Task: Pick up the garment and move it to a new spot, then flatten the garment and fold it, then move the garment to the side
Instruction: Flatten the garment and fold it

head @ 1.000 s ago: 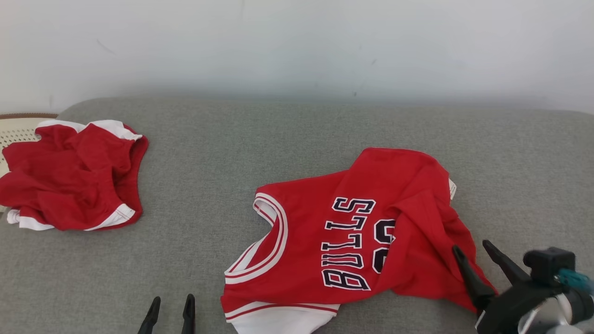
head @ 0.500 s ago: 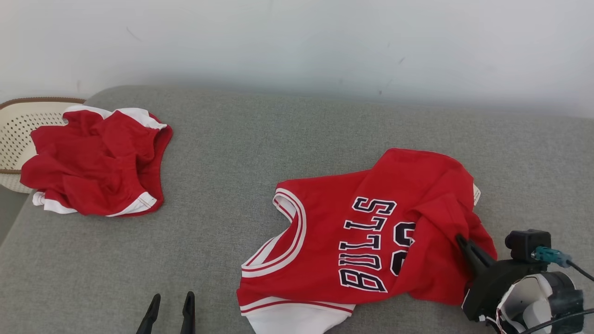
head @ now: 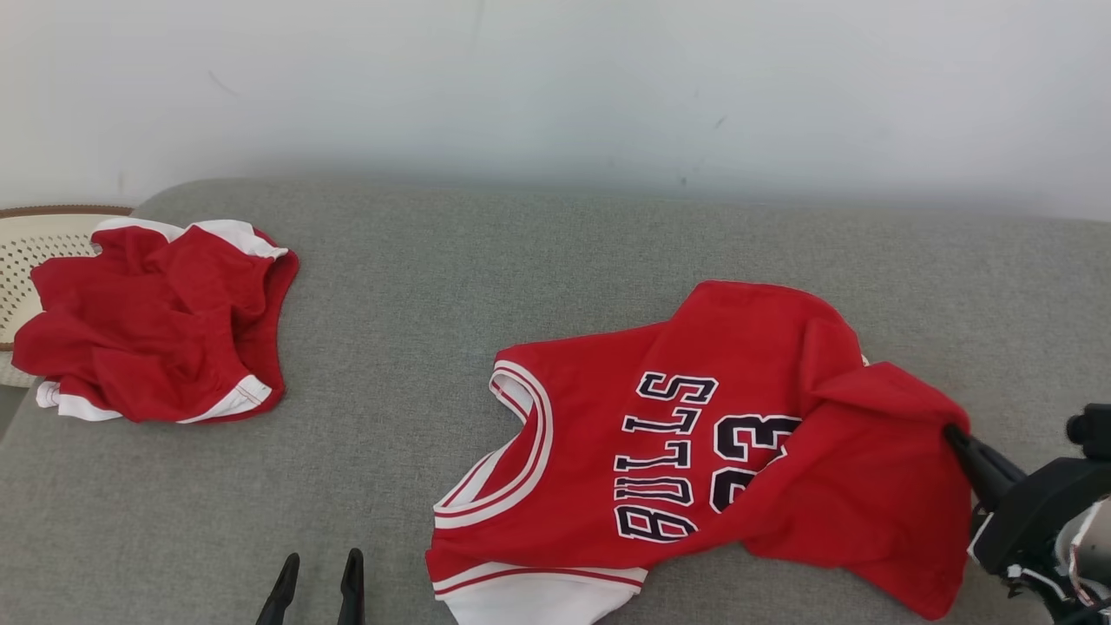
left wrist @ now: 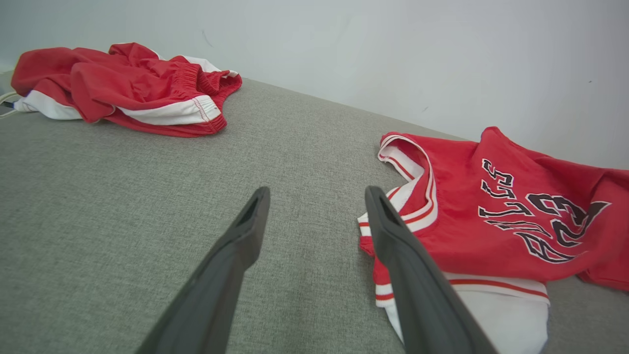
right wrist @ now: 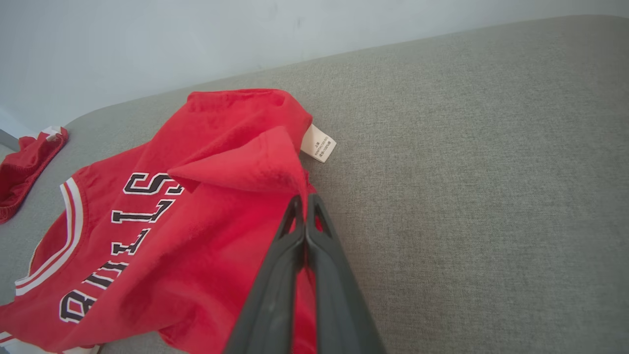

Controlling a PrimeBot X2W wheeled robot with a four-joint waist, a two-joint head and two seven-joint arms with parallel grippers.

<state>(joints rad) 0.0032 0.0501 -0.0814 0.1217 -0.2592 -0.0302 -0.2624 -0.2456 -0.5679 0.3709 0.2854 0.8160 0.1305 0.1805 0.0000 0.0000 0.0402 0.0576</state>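
Wide grey cushion (head: 538, 286) under everything here, running out ahead of both grippers to a pale wall (head: 555, 78). Biggest thing on it is the red jersey (head: 694, 451), with dark lettering and a number across the chest and white-and-red trim at the neck. It lies spread to the left of the right gripper (right wrist: 305, 202), and that gripper has it. The two dark fingers are pressed together on a fold of red cloth at the jersey's right edge. The fold peaks up right at the fingertips, while the rest of the shirt lies on the cushion.

Over to the left gripper (left wrist: 317, 192): its fingers stand wide apart, nothing between them but bare cushion. The jersey's neck and white hem sit near, ahead and to the right of its right finger.

Far ahead and to the left of that gripper lies a crumpled pair of red shorts (head: 147, 330) with white bands, well apart from the jersey. Past them is a pale perforated basket (head: 26, 252) with a brown rim, the shorts overlapping its edge.

Smallest of all, a white label (right wrist: 318, 142) pokes from the jersey's edge, just beyond the right gripper's tips.
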